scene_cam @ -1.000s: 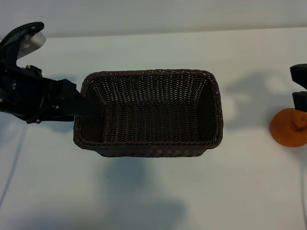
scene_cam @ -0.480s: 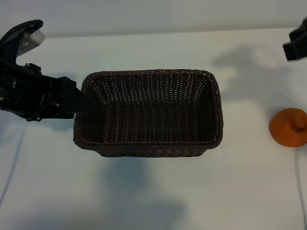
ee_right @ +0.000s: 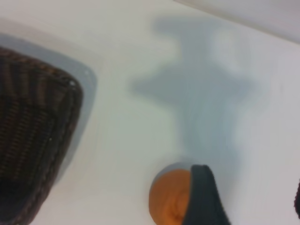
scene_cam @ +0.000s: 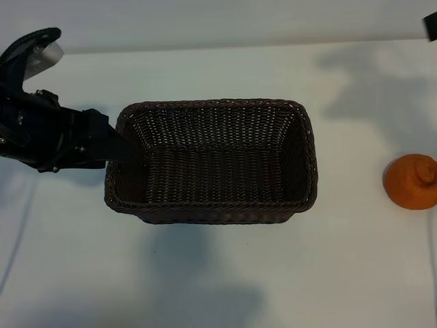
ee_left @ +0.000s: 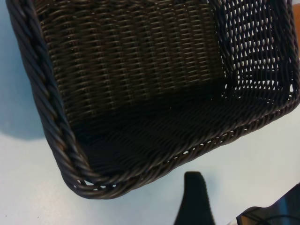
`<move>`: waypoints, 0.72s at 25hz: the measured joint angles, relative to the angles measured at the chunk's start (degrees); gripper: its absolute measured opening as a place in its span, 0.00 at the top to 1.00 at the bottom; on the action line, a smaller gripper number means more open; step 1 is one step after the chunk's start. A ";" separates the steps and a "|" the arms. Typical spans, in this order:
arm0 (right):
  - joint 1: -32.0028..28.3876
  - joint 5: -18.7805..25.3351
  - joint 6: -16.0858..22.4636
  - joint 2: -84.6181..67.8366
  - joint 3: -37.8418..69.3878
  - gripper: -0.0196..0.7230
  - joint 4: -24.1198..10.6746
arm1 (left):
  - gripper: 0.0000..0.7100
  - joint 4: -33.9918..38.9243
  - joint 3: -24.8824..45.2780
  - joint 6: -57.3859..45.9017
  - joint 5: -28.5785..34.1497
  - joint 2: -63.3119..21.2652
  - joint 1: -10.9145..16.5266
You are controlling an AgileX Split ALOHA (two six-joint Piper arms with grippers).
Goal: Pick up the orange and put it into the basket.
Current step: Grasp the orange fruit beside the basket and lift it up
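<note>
At frame's right edge, orange point(scene_cam: 410, 181) on bench point(scene_cam: 225, 273), partly cut off, well apart from basket point(scene_cam: 210, 208). Left gripper point(scene_cam: 126, 152) at basket's left rim, jaws spread, gripping nothing. Right gripper point(scene_cam: 431, 26) mostly out of frame at far corner; jaw state unclear.

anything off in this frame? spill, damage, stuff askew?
Nothing stands out. The basket sits upright, empty and intact. The orange lies whole on the table, apart from the basket to its right. No spill.

Orange point(scene_cam: 410, 181) right of basket point(scene_cam: 210, 203)
</note>
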 joint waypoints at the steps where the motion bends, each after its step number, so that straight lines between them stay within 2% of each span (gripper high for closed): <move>1: -1.39 -0.05 -0.77 0.00 0.00 0.35 1.35 | 0.20 0.00 0.00 0.00 0.00 0.00 0.00; 6: -8.37 -0.05 -4.54 0.24 0.00 0.35 7.72 | 0.20 0.00 0.00 0.05 0.00 0.00 0.00; 11: -13.12 0.88 -6.43 2.85 0.00 0.35 9.76 | 0.20 0.00 0.00 0.05 0.00 0.00 0.00; 18: -15.52 1.04 -8.00 8.70 0.00 0.35 11.87 | 0.20 0.00 0.00 0.05 0.00 0.00 0.00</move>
